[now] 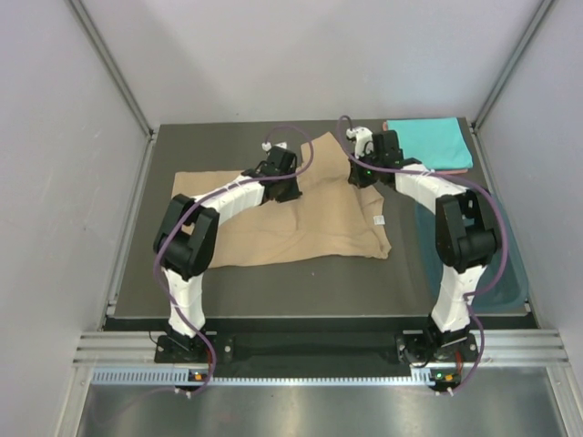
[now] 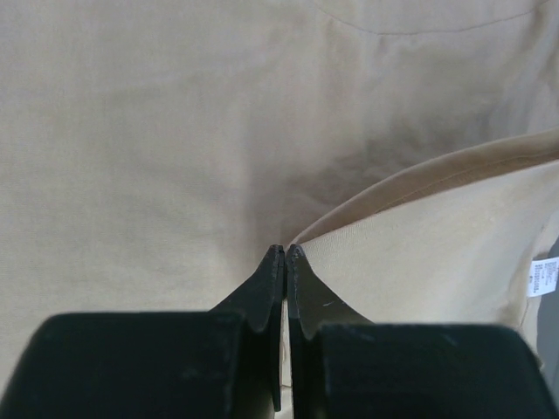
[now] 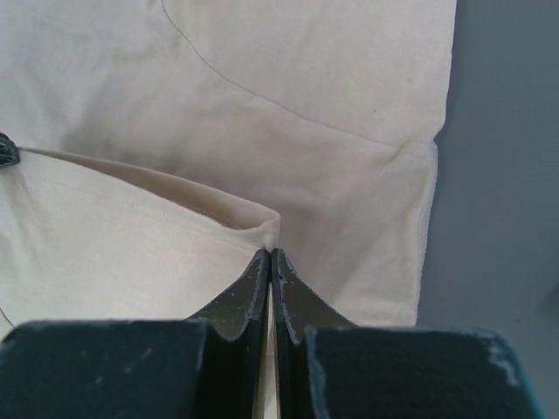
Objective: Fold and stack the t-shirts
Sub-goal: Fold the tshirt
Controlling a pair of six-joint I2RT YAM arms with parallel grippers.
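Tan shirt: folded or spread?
Mid-fold: tan shirt lies mostly spread; both wrist views show jaws shut on an edge lifted over the layer beneath.

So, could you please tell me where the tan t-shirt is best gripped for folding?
Probably at the lifted, doubled-over edge of the tan t-shirt, one pinch toward each side, from the arms' side. That edge stands clear of the flat cloth beneath, so the left gripper and right gripper can close on it, as they do now.
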